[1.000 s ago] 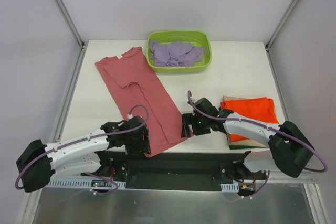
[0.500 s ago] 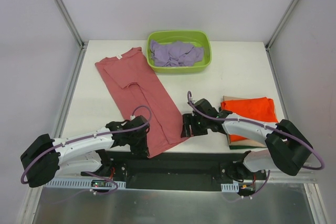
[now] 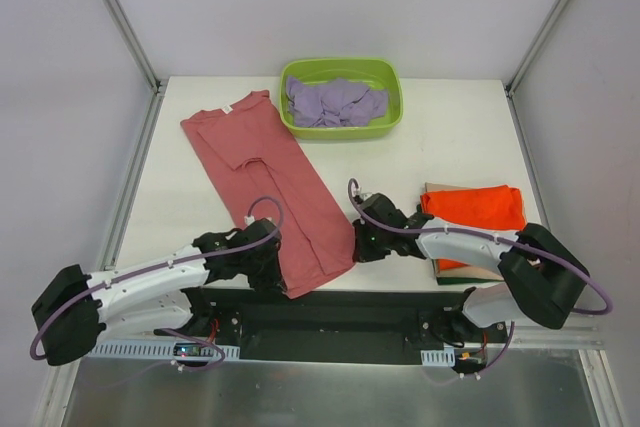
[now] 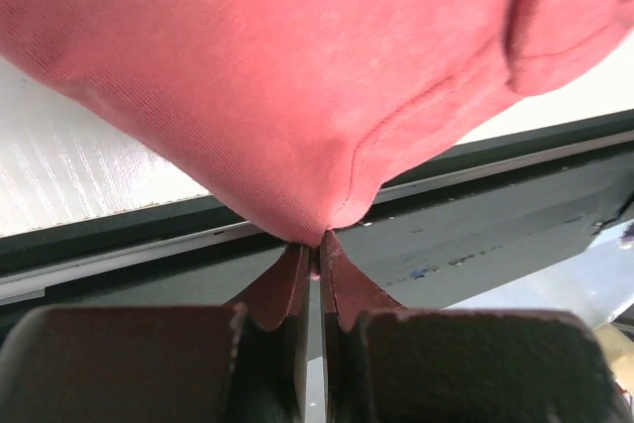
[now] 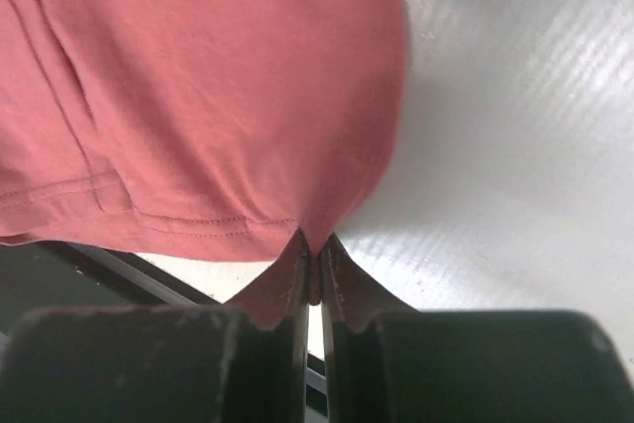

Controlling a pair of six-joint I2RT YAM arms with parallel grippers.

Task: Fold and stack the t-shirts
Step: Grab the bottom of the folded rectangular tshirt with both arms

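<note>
Now the left tool [image 4: 309, 255] and the right tool [image 5: 310, 255] each clamp tight on a hem corner of the salmon-red t-shirt [image 3: 270, 182] at the near edge of the desk [image 3: 450, 137]. Its long axis runs away from both toward the far-left corner, collar end farthest.

Top camera looks down from above the near edge of the counter [image 3: 460, 137]; both wrist cameras sit close at the near hem of the salmon-red t-shirt [image 3: 265, 172].

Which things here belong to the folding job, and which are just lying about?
Job: salmon-red t-shirt, hem pinched by left gripper and right gripper; orange t-shirt atop tan t-shirt; lavender t-shirts.
Just there: lime-green tub holding the lavender ones.
</note>
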